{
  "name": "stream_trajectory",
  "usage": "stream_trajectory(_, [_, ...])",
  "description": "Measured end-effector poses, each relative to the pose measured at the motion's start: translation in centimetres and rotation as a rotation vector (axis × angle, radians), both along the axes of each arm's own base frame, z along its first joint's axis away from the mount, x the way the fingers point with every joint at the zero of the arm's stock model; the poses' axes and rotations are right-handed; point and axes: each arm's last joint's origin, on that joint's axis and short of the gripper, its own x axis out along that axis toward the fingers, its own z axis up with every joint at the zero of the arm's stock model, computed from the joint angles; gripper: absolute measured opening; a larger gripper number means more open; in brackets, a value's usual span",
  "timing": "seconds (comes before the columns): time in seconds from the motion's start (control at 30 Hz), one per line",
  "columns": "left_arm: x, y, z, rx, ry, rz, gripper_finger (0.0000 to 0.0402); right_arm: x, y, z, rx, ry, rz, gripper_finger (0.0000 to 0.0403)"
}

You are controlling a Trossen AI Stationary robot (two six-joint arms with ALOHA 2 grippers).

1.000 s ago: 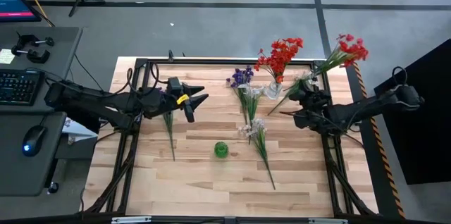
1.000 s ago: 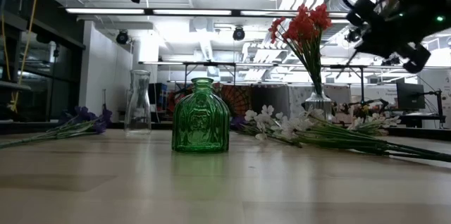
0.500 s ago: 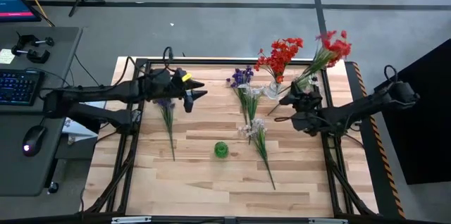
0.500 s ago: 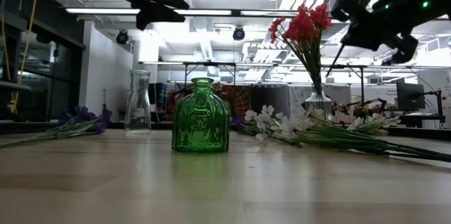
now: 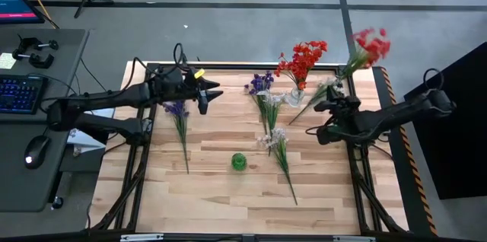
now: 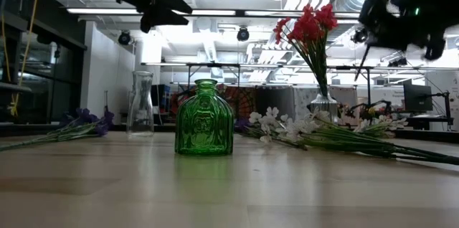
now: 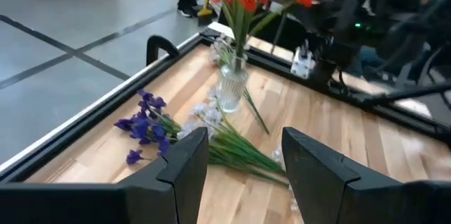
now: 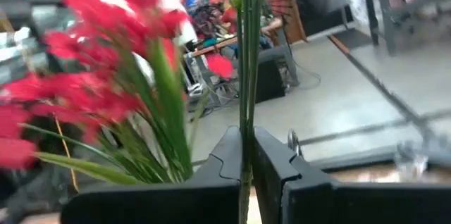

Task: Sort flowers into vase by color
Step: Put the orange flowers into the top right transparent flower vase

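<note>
A red flower spray (image 5: 370,44) is lifted over the table's far right, with my right gripper (image 5: 323,108) shut on its green stem. A clear vase (image 5: 294,97) near the far edge holds another red spray (image 5: 304,58). A purple flower (image 5: 262,83) and white flowers (image 5: 272,139) lie flat on the wood beside it. Another purple flower (image 5: 178,109) lies at the left, just on the near side of my open left gripper (image 5: 211,93). The green vase (image 5: 239,161) stands mid-table. A tall clear bottle (image 6: 141,104) shows in the low view. My right gripper pinches the red spray's green stem (image 8: 244,122) between its two fingers, well below the blooms (image 8: 106,27). The fingers come about level from the table's right and lie across the stem. The spray is lifted clear and slants, with its blooms toward the far right corner.
A black metal frame (image 5: 228,66) runs around the table's edge. In the left wrist view the clear vase (image 7: 232,89) stands ahead of the open fingers, with purple blooms (image 7: 143,122) and white blooms (image 7: 206,115) on the wood before it. Bare wood lies near the front edge.
My left gripper has swung toward the far edge, off the left purple flower, staying open. My right gripper has rolled its wrist with the red spray held; the bloom end swayed left and then back right over the far right corner.
</note>
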Motion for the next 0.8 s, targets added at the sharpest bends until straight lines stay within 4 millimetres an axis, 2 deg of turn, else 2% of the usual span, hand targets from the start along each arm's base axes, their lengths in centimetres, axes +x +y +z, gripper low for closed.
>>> stream_trajectory(0.13, [-0.1,0.6,0.3,-0.005,-0.038,0.031,0.0170,-0.1,0.4,4.0,-0.020,0.067,0.032,0.0000])
stream_trajectory(0.27, [-0.2,1.2,0.7,-0.017,-0.087,0.068,0.0170,0.2,1.2,5.6,0.026,0.073,0.100,0.0000])
stream_trajectory(0.4, [-0.4,1.7,1.0,-0.013,-0.118,0.095,0.0170,-0.4,1.2,7.0,0.109,0.057,0.145,0.0000])
stream_trajectory(0.47, [-0.5,1.9,1.0,-0.021,-0.122,0.107,0.0170,-0.6,1.2,8.4,0.161,0.052,0.186,0.0000])
stream_trajectory(0.57, [-0.6,2.2,1.0,-0.027,-0.125,0.122,0.0170,1.0,1.6,11.0,0.199,0.054,0.338,0.0000])
stream_trajectory(0.67, [-0.8,2.4,1.1,-0.033,-0.133,0.136,0.0170,3.2,1.2,13.0,0.147,0.022,0.516,0.0000])
stream_trajectory(0.7, [-0.9,2.5,1.2,-0.030,-0.138,0.140,0.0170,3.8,0.8,13.4,0.113,0.027,0.533,0.0000])
stream_trajectory(0.8, [-1.5,2.5,1.8,-0.019,-0.162,0.150,0.0170,4.0,-1.3,13.4,0.063,0.080,0.409,0.0000])
